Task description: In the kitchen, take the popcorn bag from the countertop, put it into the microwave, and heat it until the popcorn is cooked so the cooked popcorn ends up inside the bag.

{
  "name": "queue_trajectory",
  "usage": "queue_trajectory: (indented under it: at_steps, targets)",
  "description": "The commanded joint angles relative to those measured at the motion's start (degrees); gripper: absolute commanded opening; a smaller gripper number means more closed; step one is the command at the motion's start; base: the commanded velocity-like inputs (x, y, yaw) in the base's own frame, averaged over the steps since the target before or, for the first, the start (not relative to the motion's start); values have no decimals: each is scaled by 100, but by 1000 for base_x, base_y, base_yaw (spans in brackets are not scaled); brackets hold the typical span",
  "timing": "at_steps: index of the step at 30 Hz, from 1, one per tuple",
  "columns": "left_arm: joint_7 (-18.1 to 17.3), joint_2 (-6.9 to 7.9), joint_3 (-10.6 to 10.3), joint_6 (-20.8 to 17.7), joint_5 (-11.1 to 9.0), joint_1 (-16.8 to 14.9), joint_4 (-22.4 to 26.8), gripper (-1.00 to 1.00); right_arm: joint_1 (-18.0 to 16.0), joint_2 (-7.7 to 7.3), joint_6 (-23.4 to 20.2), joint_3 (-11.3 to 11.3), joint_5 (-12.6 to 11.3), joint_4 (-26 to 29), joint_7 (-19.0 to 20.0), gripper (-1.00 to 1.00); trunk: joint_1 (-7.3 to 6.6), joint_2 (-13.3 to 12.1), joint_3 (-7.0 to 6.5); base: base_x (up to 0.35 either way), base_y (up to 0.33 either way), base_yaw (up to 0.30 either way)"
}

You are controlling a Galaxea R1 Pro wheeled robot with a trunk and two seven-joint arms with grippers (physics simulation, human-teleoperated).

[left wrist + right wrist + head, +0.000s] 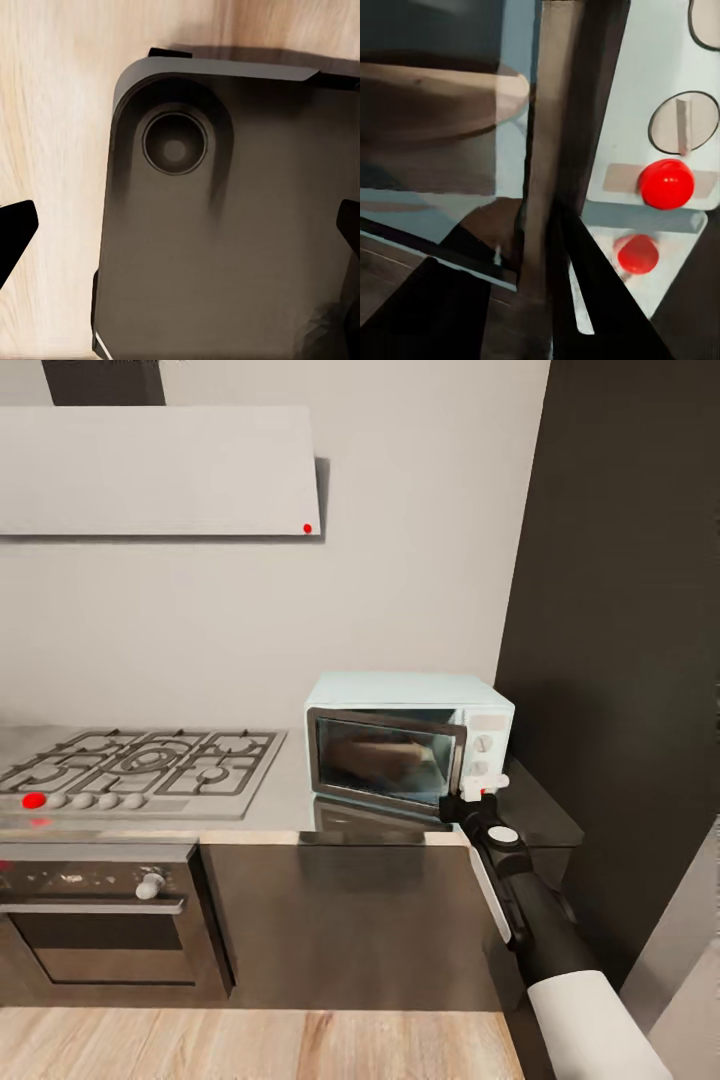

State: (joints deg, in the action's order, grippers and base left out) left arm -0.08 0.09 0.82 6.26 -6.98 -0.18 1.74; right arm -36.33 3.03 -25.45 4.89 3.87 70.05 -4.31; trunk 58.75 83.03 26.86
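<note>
While the gas hob [140, 765] sits well aside, the right pincer [478, 792] narrowly straddles the microwave [408, 745] door's edge.

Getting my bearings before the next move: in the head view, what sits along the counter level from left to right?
Gas hob → bare stretch of countertop → microwave, with the right gripper at its door edge below the knobs → dark tall cabinet.
</note>
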Motion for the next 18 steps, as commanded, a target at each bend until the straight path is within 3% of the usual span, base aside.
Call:
queue_trajectory:
  at_steps: [1, 12, 13, 18]
  targets:
    - [-1, 0, 6, 10, -40, 1, 2, 100, -6, -4, -39, -375, 99, 9, -49, -100, -3, 5, 6, -97, 0, 0]
    - [-1, 3, 6, 7, -40, 1, 2, 100, -6, -10, -48, -375, 101, 9, -44, -100, -3, 5, 6, -11, 0, 0]
    - [-1, 5, 6, 7, -40, 1, 2, 100, -6, -8, -48, -375, 104, 9, -44, 100, -3, 5, 6, 0, 0, 0]
    - [-1, 7, 6, 7, -40, 1, 2, 100, -6, -24, -70, -375, 116, 15, -39, 100, -3, 5, 6, 0, 0, 0]
